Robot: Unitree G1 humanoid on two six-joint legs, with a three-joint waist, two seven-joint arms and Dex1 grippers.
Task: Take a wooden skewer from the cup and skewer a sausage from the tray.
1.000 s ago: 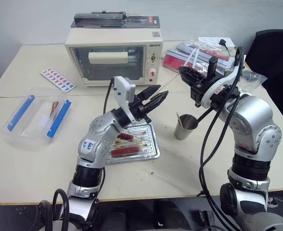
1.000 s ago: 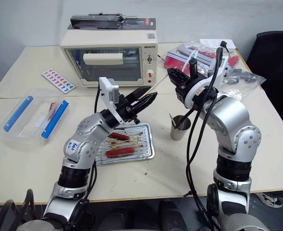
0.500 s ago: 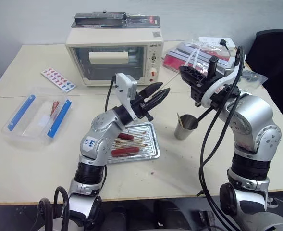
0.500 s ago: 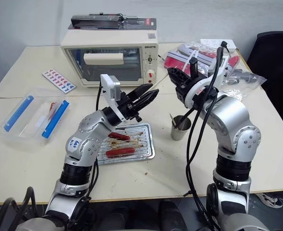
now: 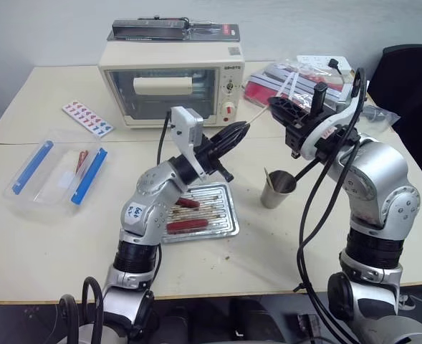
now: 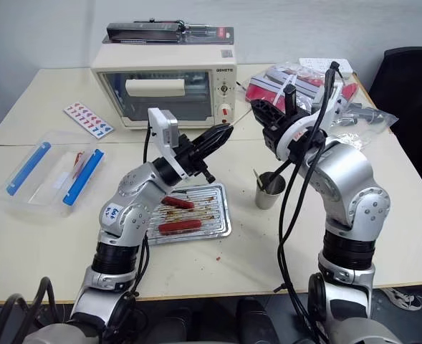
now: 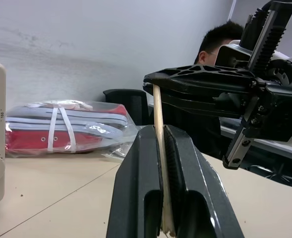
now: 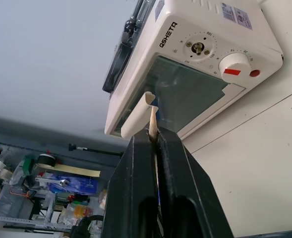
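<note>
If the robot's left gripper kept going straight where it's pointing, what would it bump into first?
Most likely the right gripper. The left gripper, shut on the wooden skewer, points straight at it, and the right gripper grips the same skewer just ahead.

Your two head views look forward and down over the counter (image 5: 46,236), sharing the toaster oven (image 5: 169,82) and tray (image 6: 219,215). Your left wrist view looks close along its fingers (image 7: 136,198) toward the right gripper (image 7: 200,89); your right wrist view faces the oven.
</note>
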